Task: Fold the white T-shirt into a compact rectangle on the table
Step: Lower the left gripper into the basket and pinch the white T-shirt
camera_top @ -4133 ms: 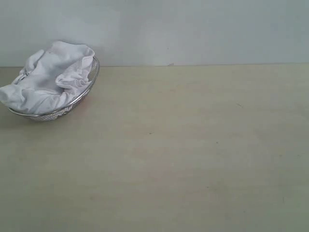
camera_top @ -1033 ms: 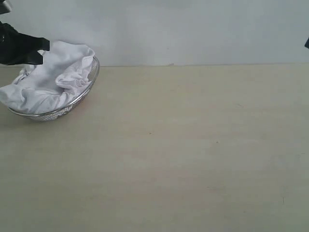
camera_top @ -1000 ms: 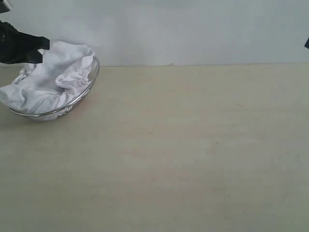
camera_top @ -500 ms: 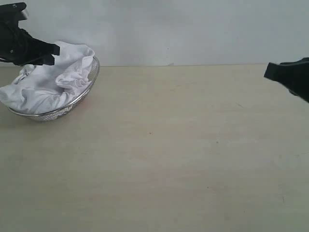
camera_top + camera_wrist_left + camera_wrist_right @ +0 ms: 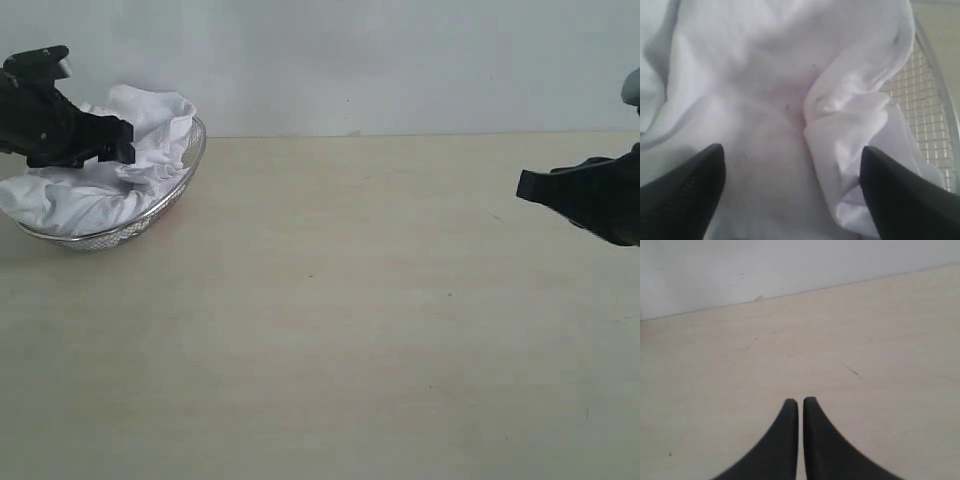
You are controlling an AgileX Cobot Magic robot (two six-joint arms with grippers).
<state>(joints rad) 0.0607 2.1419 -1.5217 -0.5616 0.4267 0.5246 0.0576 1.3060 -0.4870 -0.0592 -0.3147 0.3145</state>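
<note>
The white T-shirt (image 5: 155, 125) lies crumpled in a heap inside a wire basket at the far left of the table (image 5: 350, 320). My left gripper (image 5: 118, 140) hangs just over the heap, open. In the left wrist view its two black fingertips stand wide apart on either side of the folds of the white T-shirt (image 5: 790, 90), with my left gripper (image 5: 791, 149) holding nothing. Over the bare table at the right edge my right gripper (image 5: 522, 187) is shut and empty. The right wrist view shows my right gripper (image 5: 800, 401) with fingers pressed together above the table (image 5: 790, 340).
The silver wire-mesh basket (image 5: 185, 172) holds the shirt, and its mesh wall (image 5: 920, 110) shows beside the cloth. A pale wall (image 5: 400, 60) rises behind the table's far edge.
My left gripper has come down and to the right over the shirt and opened wide. My right arm has come further in from the right edge, still shut.
</note>
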